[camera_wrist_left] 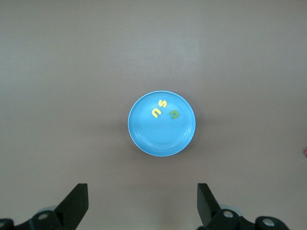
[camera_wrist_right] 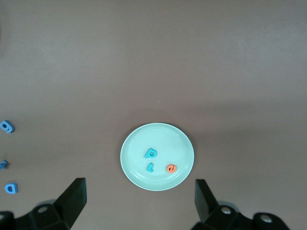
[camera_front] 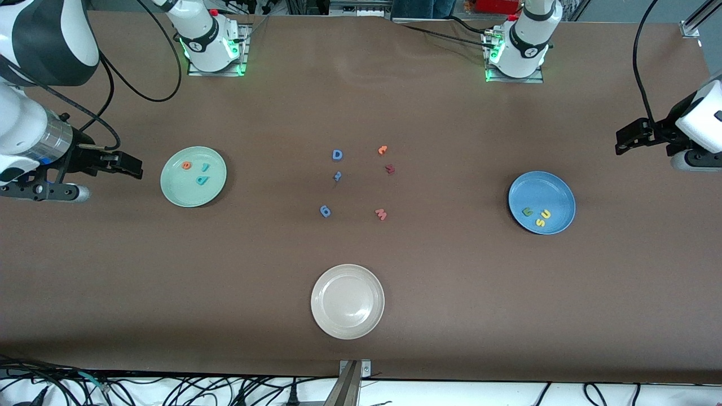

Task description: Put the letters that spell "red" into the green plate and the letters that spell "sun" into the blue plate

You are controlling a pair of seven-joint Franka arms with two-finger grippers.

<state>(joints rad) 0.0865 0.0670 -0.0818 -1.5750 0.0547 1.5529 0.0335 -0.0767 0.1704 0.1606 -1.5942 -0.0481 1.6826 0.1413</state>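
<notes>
Right gripper (camera_front: 131, 165): hung empty above the table at the right arm's end, just off the green plate's rim toward that end; its fingers (camera_wrist_right: 72, 200) stood wide apart with nothing between them.
Green plate (camera_front: 193, 176): lay on the table toward the right arm's end, apart from the right gripper and not touched by it; in the right wrist view the green plate (camera_wrist_right: 139, 148) showed whole between the spread fingers.
Letters spelling "red": orange "e" (camera_front: 186, 165), small teal "r" (camera_front: 206, 167) and teal "d" (camera_front: 202, 180) all lay inside the green plate, near one another; the "e" lay closest to the right gripper.
Loose letters: a blue "D" (camera_front: 337, 154), a small blue letter (camera_front: 337, 176), another blue letter (camera_front: 325, 211), an orange letter (camera_front: 383, 149), a dark red letter (camera_front: 390, 168) and a pink "w" (camera_front: 381, 214) lay on the table between the green plate and the blue plate.
White plate (camera_front: 347, 301): lay nearer to the front camera than the green plate.
Blue plate (camera_front: 541, 202): lay toward the left arm's end, well apart from the green plate.
Letters spelling "sun": green "n" (camera_front: 527, 212), yellow "s" (camera_front: 540, 222) and yellow "u" (camera_front: 545, 213) lay together inside the blue plate.
Left gripper (camera_front: 623, 141): hung empty at the left arm's end, up off the blue plate and clear of it; its fingers (camera_wrist_left: 207, 201) were spread wide, the blue plate (camera_wrist_left: 144, 134) showing whole between them.
</notes>
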